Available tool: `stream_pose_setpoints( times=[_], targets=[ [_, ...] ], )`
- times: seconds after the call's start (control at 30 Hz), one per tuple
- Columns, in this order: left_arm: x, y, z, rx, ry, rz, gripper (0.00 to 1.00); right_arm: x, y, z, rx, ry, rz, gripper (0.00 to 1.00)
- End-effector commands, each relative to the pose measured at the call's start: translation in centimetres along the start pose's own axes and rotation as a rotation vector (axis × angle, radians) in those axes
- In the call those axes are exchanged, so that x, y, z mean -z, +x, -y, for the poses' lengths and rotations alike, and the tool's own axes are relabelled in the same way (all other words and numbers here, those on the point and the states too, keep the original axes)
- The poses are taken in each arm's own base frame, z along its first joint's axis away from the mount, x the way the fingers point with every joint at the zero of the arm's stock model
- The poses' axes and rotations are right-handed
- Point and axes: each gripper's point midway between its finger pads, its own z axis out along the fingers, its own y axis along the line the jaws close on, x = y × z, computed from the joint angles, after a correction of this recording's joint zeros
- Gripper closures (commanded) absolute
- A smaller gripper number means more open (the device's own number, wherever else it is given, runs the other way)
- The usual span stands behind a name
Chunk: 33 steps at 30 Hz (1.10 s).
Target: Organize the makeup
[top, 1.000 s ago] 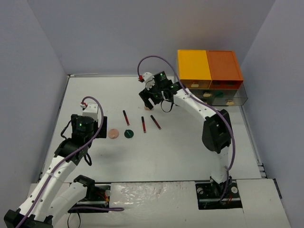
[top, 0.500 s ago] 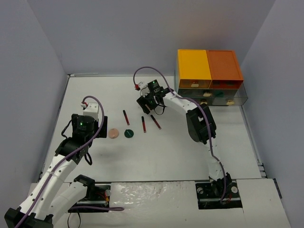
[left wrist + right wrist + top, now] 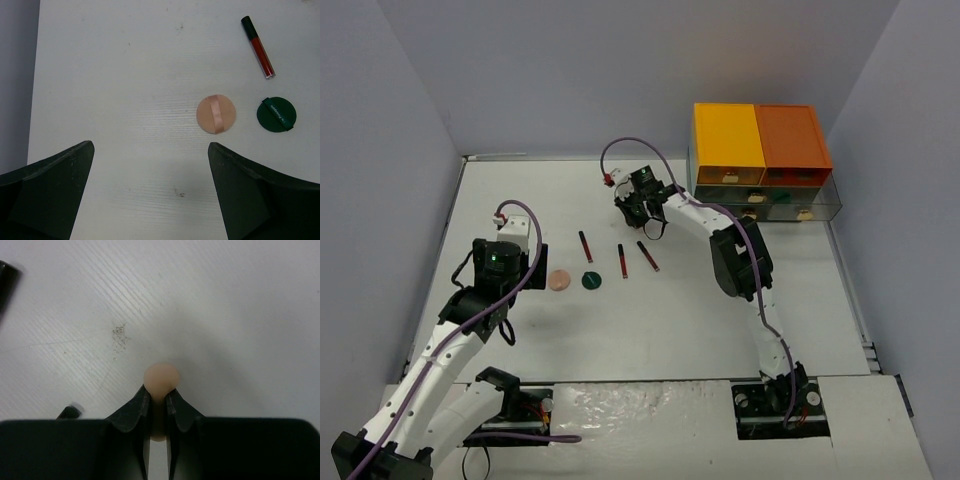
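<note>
At the lower left of the overhead view, the left gripper (image 3: pixel 151 147) is seen spread to its full width above the table (image 3: pixel 650 330), with nothing held or touched. Just ahead of it, at the middle right of the left wrist view, the round peach puff (image 3: pixel 216 114) is laid flat. It is judged light, soft and thin, so it would best be taken across its edges, low against the table. Just beside it to the right, not touching, lies the dark green disc (image 3: pixel 276 114). It is judged stiff, smooth and likely slippery (a flat lid offers little to pinch), and a hold across its rim is advised. Right of these in the overhead view, three dark red sticks (image 3: pixel 621 260) are spread in a loose row. They are judged light, rigid and prone to roll, and are best taken across the middle of the barrel. Further right, at the upper centre of the overhead view, the right gripper (image 3: pixel 159 392) is set low over the table. In its own wrist view its jaws are drawn nearly together on the narrow end of the beige sponge (image 3: pixel 161 377), whose rounded tip bulges beyond them. The sponge is judged very light and squashy, so it may be squeezed out by a hard pinch. Whether it rests on the table cannot be told. At the upper right, the drawer unit (image 3: pixel 760 140) stands well apart.
</note>
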Motion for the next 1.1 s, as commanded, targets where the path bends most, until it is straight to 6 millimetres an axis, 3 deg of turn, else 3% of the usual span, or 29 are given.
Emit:
stream_pose_setpoints(
  times=[0.0,0.13,0.23,0.33,0.43,0.6,0.73,0.83,1.0,1.07],
  targets=[
    [0.4,-2.4,0.0,0.023,0.008,0.073,0.03,11.4,-10.9,1.7,0.028,0.114,0.284,1.0],
    [0.5,-2.5,0.1,0.026,0.01,0.077,0.03,19.2,-12.7,4.1,-0.039,0.236,0.377,1.0],
    [0.5,-2.6,0.1,0.028,0.011,0.079,0.03,26.5,-11.4,7.3,-0.162,0.35,0.443,1.0],
    [0.5,-2.7,0.1,0.031,0.012,0.079,0.03,32.3,-8.0,11.1,-0.269,0.486,0.465,1.0],
    [0.4,-2.6,0.2,0.032,0.015,0.073,0.03,38.2,-2.6,15.3,-0.401,0.639,0.468,1.0],
    [0.4,-2.7,0.3,0.035,0.022,0.077,0.03,45.1,6.1,20.2,-0.598,0.856,0.441,1.0],
    [0.3,-2.7,0.4,0.034,0.028,0.075,0.03,44.8,9.1,21.3,-0.657,0.925,0.374,1.0],
    [0.5,-2.8,0.3,0.036,0.027,0.079,0.03,43.2,10.6,22.7,-0.727,0.9,0.35,0.92],
    [0.8,-2.9,0.1,0.041,0.021,0.093,0.03,41.7,10.6,24.1,-0.727,0.852,0.331,0.83],
    [0.9,-3.0,0.1,0.041,0.021,0.096,0.03,41.6,10.0,24.4,-0.715,0.834,0.34,0.74]
  ],
)
